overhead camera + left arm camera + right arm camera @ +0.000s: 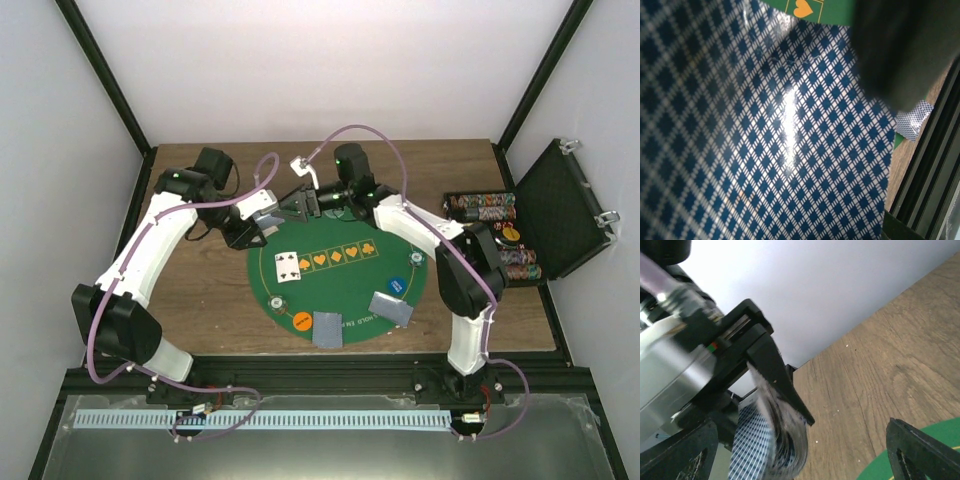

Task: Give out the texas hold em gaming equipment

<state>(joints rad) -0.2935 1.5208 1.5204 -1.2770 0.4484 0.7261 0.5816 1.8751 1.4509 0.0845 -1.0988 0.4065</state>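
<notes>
Your left jaws are clamped on a deck of cards (pixel 765 140). In the right wrist view, one black finger (pixel 774 377) of the left gripper (pixel 266 216) is pressed along the side of the stack. The blue-checked card backs fill nearly all of the left wrist view. Your right jaws stand wide apart, with the two fingers (pixel 920 450) at opposite lower corners of their own camera. The blurred edge of the deck sits in the gap between them, and you cannot tell whether either finger touches it.

From above, the right gripper (pixel 300 205) faces the left one. The two meet just beyond the far-left rim of the green mat (pixel 340 290), with the deck held off the table (pixel 200 310).

The rest of the set is already laid out on the mat:
- A face-up card (pixel 288 266), white with black pips, lies at the left end of the row of orange suit marks.
- The near face-down cards (pixel 327 328) lie at the mat's near rim.
- The right face-down cards (pixel 392 308) sit tilted further right, apart from the near ones.
- An orange disc (pixel 303 321) lies just left of the near face-down cards.
- A blue disc (pixel 397 285) lies just beyond the right face-down cards.
- One clear-grey disc (pixel 274 300) sits by the left rim.
- A second clear-grey disc (pixel 415 260) sits by the right rim.

Rows of poker chips (pixel 482 207) fill the open black case (pixel 560 205) at the table's right edge, well away from both grippers.
</notes>
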